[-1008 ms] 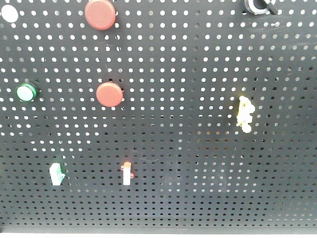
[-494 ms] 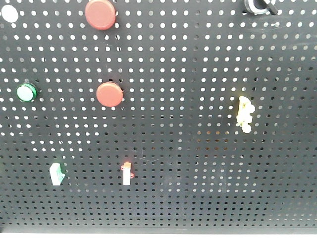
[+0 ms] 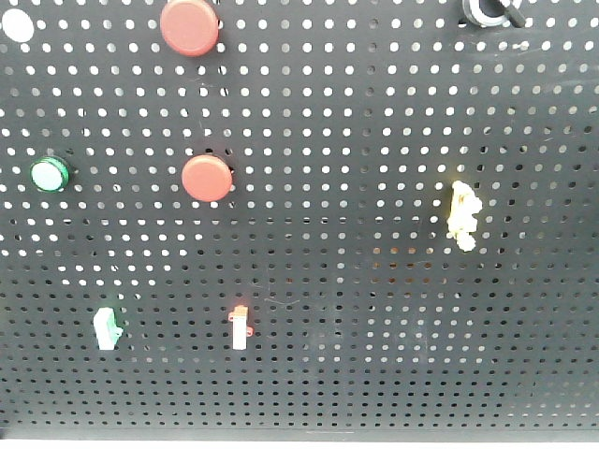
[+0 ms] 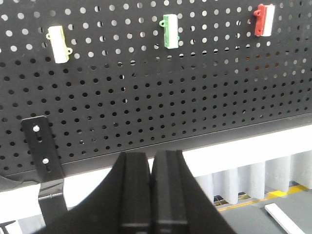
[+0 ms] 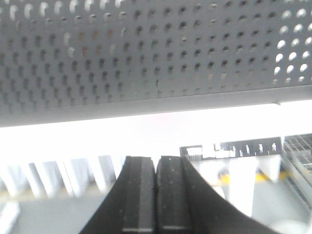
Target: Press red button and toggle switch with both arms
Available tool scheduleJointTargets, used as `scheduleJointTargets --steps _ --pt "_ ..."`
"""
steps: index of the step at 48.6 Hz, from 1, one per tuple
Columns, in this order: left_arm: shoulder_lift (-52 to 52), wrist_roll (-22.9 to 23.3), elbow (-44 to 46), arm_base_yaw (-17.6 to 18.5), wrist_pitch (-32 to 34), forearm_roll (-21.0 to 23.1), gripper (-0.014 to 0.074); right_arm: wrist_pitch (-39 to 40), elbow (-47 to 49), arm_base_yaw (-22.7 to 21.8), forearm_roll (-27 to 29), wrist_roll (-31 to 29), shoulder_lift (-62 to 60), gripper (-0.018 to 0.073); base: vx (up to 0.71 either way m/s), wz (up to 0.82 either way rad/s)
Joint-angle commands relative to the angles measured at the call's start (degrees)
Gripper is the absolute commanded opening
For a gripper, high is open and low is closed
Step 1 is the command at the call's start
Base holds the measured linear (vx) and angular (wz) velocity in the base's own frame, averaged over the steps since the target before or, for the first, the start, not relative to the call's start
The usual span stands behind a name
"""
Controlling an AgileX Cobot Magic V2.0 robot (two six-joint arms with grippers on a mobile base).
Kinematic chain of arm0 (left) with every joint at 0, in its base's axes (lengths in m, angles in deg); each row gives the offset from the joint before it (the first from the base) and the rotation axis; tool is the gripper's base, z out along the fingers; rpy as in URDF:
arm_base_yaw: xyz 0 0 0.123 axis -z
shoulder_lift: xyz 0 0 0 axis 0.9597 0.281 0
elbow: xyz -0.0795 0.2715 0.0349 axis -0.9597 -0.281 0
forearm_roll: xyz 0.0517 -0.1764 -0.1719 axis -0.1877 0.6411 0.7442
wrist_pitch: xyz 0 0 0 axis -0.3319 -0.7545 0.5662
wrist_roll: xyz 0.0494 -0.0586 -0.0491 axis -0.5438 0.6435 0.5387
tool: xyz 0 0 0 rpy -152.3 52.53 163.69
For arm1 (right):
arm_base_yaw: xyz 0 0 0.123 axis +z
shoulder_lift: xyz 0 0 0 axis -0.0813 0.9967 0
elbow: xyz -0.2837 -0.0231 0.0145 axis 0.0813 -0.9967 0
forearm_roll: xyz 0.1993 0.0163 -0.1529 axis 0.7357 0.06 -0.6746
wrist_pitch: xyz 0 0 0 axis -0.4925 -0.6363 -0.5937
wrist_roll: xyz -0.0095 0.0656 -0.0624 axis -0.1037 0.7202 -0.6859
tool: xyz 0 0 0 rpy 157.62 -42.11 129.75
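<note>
1. While both grippers sit below the pegboard's bottom edge, the toggle switch sits at its top edge, toward the right corner, well apart from them
2. Left gripper: jaws pressed together, holding nothing
3. Right gripper: jaws together, holding nothing
4. One red button sits left of centre, another at the top edge

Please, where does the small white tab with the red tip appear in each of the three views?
Exterior front-facing: the red-tipped tab is low on the pegboard, left of centre, below the two red buttons.
Left wrist-mounted: it is at the top right corner.
Right wrist-mounted: it is not in the picture; only the board's lower part shows.
Shared landmark: the green-tipped tab, its left neighbour in both views that show it.
</note>
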Motion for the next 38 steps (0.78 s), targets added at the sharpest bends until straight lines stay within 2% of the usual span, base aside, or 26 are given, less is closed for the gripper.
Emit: scheduleJointTargets --steps 1,38 --pt "-0.92 0.55 -1.88 -0.08 4.45 0.31 0.0002 5.67 -0.65 -0.18 -1.12 0.94 -1.02 -0.0003 0.0 0.0" --pt "-0.92 0.55 -1.88 -0.08 4.45 0.31 0.0002 5.5 -0.65 -0.18 -1.12 0.88 -1.02 -0.0003 0.0 0.0"
